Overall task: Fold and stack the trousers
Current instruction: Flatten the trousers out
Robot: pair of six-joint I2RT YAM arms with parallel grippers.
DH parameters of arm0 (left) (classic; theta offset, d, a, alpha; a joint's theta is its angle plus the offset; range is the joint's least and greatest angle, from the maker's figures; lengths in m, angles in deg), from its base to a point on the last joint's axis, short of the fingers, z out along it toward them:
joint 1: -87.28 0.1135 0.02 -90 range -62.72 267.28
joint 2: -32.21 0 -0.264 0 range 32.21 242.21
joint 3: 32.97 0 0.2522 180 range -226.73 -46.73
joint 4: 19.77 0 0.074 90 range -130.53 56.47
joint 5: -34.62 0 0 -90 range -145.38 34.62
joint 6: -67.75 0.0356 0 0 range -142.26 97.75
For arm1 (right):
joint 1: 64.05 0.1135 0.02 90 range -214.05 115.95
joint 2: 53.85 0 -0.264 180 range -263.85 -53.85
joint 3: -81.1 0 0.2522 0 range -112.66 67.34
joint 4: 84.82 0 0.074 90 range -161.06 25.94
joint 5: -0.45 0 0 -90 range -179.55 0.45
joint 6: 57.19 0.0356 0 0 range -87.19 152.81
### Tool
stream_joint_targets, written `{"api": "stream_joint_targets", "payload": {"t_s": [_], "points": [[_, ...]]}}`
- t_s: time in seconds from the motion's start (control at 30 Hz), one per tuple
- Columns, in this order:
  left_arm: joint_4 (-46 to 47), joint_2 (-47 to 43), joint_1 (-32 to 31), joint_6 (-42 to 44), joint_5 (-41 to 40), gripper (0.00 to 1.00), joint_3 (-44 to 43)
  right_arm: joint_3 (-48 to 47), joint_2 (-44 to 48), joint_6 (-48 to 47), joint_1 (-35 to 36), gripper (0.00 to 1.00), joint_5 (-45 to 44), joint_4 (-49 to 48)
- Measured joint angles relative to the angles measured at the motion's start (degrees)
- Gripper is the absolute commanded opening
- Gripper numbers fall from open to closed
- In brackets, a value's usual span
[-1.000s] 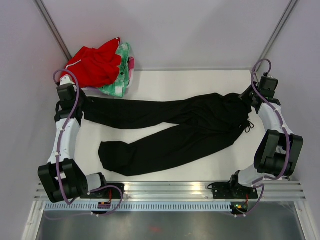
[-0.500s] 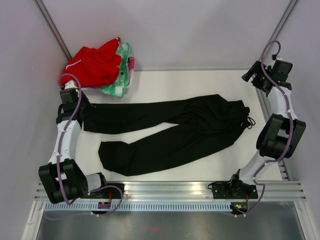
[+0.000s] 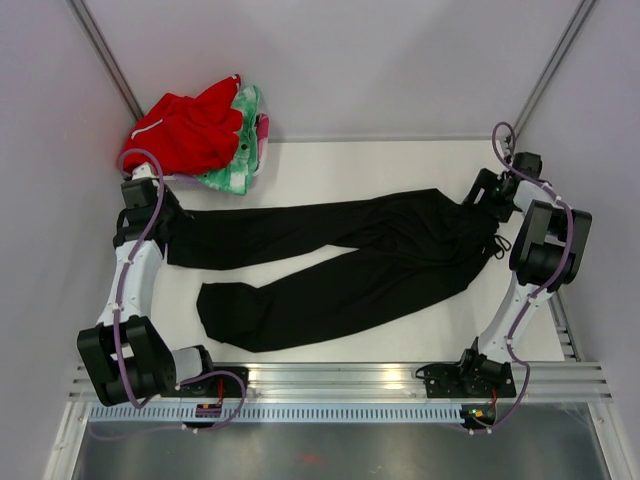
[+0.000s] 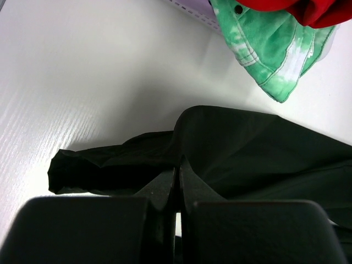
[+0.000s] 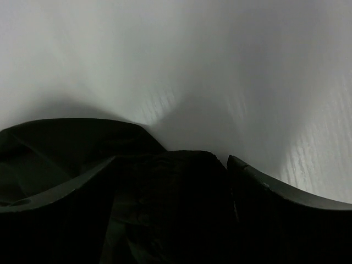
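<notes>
The black trousers (image 3: 330, 235) lie spread across the white table, waist at the right and both legs running left. My left gripper (image 3: 160, 213) is at the end of the upper leg and looks shut on it; in the left wrist view the pressed-together fingertips (image 4: 179, 168) meet the trousers (image 4: 247, 154), and the hem sticks out to the left. My right gripper (image 3: 479, 192) is low at the waist. It is open, and its fingers (image 5: 275, 187) stand either side of bunched waist fabric (image 5: 170, 198).
A red garment (image 3: 185, 130) and a green-and-pink cloth (image 3: 243, 150) are piled at the back left corner, close to the left gripper; the green cloth (image 4: 269, 49) shows at the top of the left wrist view. The drawstring (image 3: 497, 246) trails off the waist at the right.
The right gripper opened, let go of the waist, swung up to the back right, then came back down onto the waist. The left gripper shifted slightly nearer with the leg end.
</notes>
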Motion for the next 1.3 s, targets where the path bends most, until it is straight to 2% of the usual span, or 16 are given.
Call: {"api": "stream_joint_targets", "payload": {"t_s": [0.1,0.2,0.3,0.33,0.37,0.4,0.43,0.7,0.9,1.1,1.23,1.3], "points": [[-0.13,0.17,0.0,0.02,0.0,0.02,0.02,1.11,0.5,0.2,0.57,0.77,0.02,-1.44],[0.0,0.24,0.0,0.02,0.02,0.02,0.2,2.56,0.72,0.81,1.49,0.65,0.48,-3.1],[0.02,0.28,0.0,0.02,0.07,0.02,0.79,4.22,1.33,2.14,2.01,0.47,1.53,-4.72],[0.02,0.39,0.0,0.02,0.07,0.02,0.94,4.74,1.42,2.58,2.16,0.3,1.88,-5.31],[-0.04,0.52,0.0,0.02,0.09,0.02,0.96,5.11,1.42,2.86,2.23,0.22,2.21,-5.77],[0.04,0.66,0.0,0.02,0.11,0.02,0.96,5.31,1.42,3.34,2.25,0.06,2.32,-6.12],[0.04,0.74,0.0,0.02,0.15,0.02,0.96,5.35,1.42,3.5,2.25,0.0,2.43,-6.43],[-1.99,0.7,0.0,0.07,1.99,0.02,-2.6,5.64,7.17,6.93,2.19,0.0,6.51,-12.11],[-4.46,-3.69,0.0,0.17,2.27,0.02,-14.86,4.59,18.99,10.05,2.19,0.0,11.65,-17.84],[-8.0,-12.92,0.04,0.17,-2.29,0.02,-27.34,5.55,34.03,10.95,2.23,0.0,13.9,-21.62],[-12.68,-16.63,0.04,0.17,-8.09,0.02,-34.67,6.4,43.39,9.92,2.23,0.0,9.9,-17.97],[-14.95,-17.68,0.04,0.17,-10.99,0.02,-37.27,4.46,46.75,8.96,2.25,0.0,7.13,-12.85]]}}
